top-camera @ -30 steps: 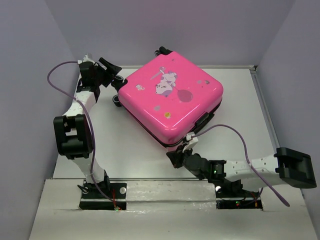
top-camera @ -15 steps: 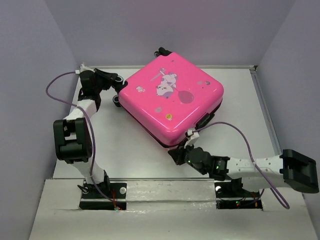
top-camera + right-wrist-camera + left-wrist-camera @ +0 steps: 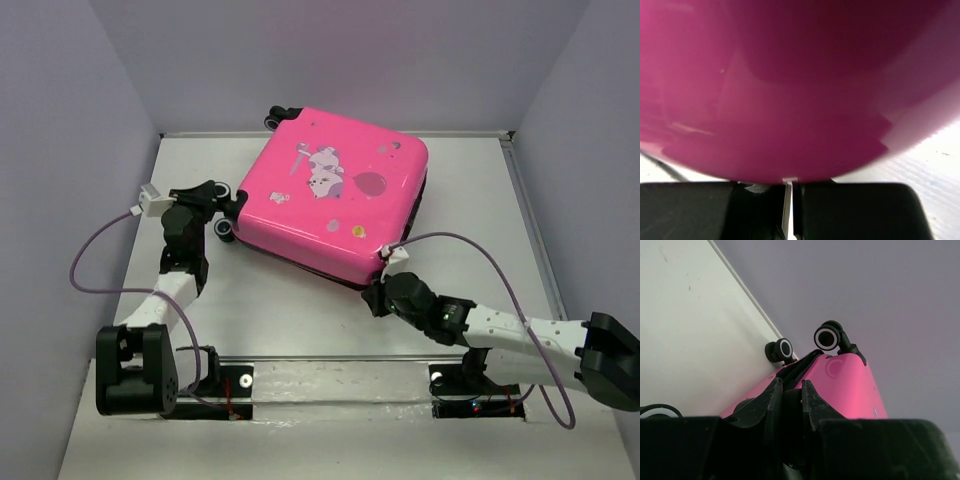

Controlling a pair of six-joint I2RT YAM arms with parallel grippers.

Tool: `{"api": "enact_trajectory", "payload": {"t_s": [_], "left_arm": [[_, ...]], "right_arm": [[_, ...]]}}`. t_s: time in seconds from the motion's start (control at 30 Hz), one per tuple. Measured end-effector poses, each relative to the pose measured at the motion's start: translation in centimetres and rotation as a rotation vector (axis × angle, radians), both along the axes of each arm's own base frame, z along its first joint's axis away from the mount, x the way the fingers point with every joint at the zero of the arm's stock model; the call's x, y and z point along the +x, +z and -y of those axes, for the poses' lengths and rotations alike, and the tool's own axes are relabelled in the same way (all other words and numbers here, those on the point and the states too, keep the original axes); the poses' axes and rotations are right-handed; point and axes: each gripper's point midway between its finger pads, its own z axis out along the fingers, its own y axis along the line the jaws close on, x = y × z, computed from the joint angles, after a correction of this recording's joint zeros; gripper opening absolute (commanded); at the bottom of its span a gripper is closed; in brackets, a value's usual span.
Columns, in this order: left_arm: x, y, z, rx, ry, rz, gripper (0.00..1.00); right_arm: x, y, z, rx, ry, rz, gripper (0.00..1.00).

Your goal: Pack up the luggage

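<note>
Biggest risk: the luggage (image 3: 335, 195) lies closed, so nothing can go in until it opens. Fingers that only push it would probably slide or spin it across the table (image 3: 290, 310).
Next risk: the left gripper (image 3: 228, 203) works at the wheeled corner, where a grip may slip off the rounded shell or snag a caster.
Smaller risk: the glossy curve could skid past the right gripper (image 3: 385, 280).
Luggage position: flat between the 2 grippers, with the wheeled corner just beyond the left fingertips and the near corner right at the right fingertips.
Luggage look: bright pink hard shell, rounded corners, black trim along the seam.
Left fingers: drawn close, with a narrow dark gap. They most likely pinch part of the luggage.
Right fingers: pressed together, holding nothing.
Caster wheels (image 3: 827, 337): 2 black, pale-hubbed, beyond the left fingertips.
Lid print: small white cartoon animal with a balloon.
</note>
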Motion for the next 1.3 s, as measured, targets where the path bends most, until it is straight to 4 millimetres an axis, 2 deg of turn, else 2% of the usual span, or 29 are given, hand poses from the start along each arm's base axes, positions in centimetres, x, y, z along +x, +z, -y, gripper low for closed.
{"api": "enact_trajectory", "payload": {"t_s": [0.2, 0.27, 0.37, 0.5, 0.6, 0.67, 0.73, 0.8, 0.93, 1.07, 1.17, 1.23, 1.3], "left_arm": [[-3.8, 2.0, -1.6, 0.008, 0.1, 0.038, 0.06], [-5.0, 3.2, -1.8, 0.016, 0.113, 0.058, 0.06], [-6.6, 5.1, -1.1, 0.041, 0.098, 0.074, 0.06], [-6.8, 7.3, 0.1, 0.081, 0.056, 0.052, 0.06], [-5.4, 8.0, 0.5, 0.09, 0.031, 0.026, 0.06], [-4.4, 7.0, 0.1, 0.087, 0.027, -0.009, 0.06], [-3.6, 4.9, -0.6, 0.082, 0.033, -0.075, 0.06], [-3.1, 3.4, -1.1, 0.078, 0.043, -0.115, 0.06], [-2.9, -0.1, -1.7, 0.055, 0.059, -0.176, 0.06], [-2.9, -0.4, -1.6, 0.035, 0.056, -0.131, 0.06], [-2.7, -0.4, -1.1, 0.022, 0.055, -0.085, 0.06], [-2.8, -0.5, -0.4, 0.025, 0.047, -0.079, 0.06], [-2.9, -0.7, 0.4, 0.029, 0.037, -0.079, 0.06]], "right_arm": [[1.0, -1.6, -1.9, -0.021, -0.08, 0.061, 0.07], [1.3, -1.2, -2.2, -0.007, -0.103, 0.084, 0.07], [1.6, -0.2, -1.2, 0.011, -0.107, 0.075, 0.07], [2.3, 2.1, 0.9, 0.05, -0.105, 0.071, 0.07], [2.1, 3.3, 0.9, 0.061, -0.077, 0.076, 0.07], [1.8, 3.5, -0.3, 0.088, -0.03, 0.057, 0.07], [1.7, 3.7, -1.9, 0.142, 0.011, 0.042, 0.07], [1.8, 3.0, -3.5, 0.174, 0.031, 0.026, 0.07], [2.1, 2.9, -4.1, 0.201, 0.035, 0.046, 0.07], [2.2, 2.8, -3.8, 0.165, 0.029, 0.052, 0.07], [2.6, 3.1, -4.6, 0.135, 0.046, 0.051, 0.07], [3.3, 2.9, -6.2, 0.109, 0.06, 0.043, 0.07], [4.1, 2.8, -10.0, 0.075, 0.104, 0.051, 0.07]]}}
